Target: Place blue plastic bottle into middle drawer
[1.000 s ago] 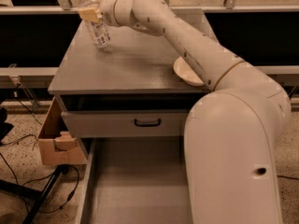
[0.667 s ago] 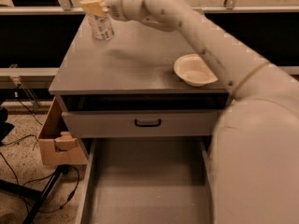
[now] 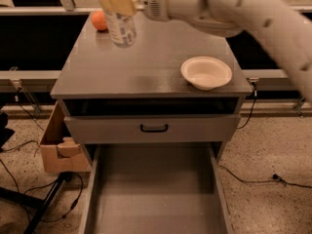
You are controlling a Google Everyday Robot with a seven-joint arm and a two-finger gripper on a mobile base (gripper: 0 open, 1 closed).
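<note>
The blue plastic bottle [image 3: 121,27] is a small clear bottle with a pale label. It hangs upright in the air above the back left of the grey cabinet top [image 3: 146,65]. My gripper [image 3: 118,3] is shut on the bottle's upper part, with its yellowish fingers [image 3: 116,4] around it, and the cap is hidden. My white arm reaches in from the upper right. The middle drawer [image 3: 156,199] stands pulled out at the bottom, its flat grey floor bare.
An orange ball [image 3: 99,21] lies at the back left of the top, behind the bottle. A white bowl [image 3: 206,72] sits at the front right. A shut drawer front with a black handle [image 3: 154,127] lies above the open drawer. A cardboard box [image 3: 58,147] and cables lie on the floor at left.
The gripper has lifted the bottle off the cabinet top and carried it forward and up. The orange ball, hidden before, now shows behind it.
</note>
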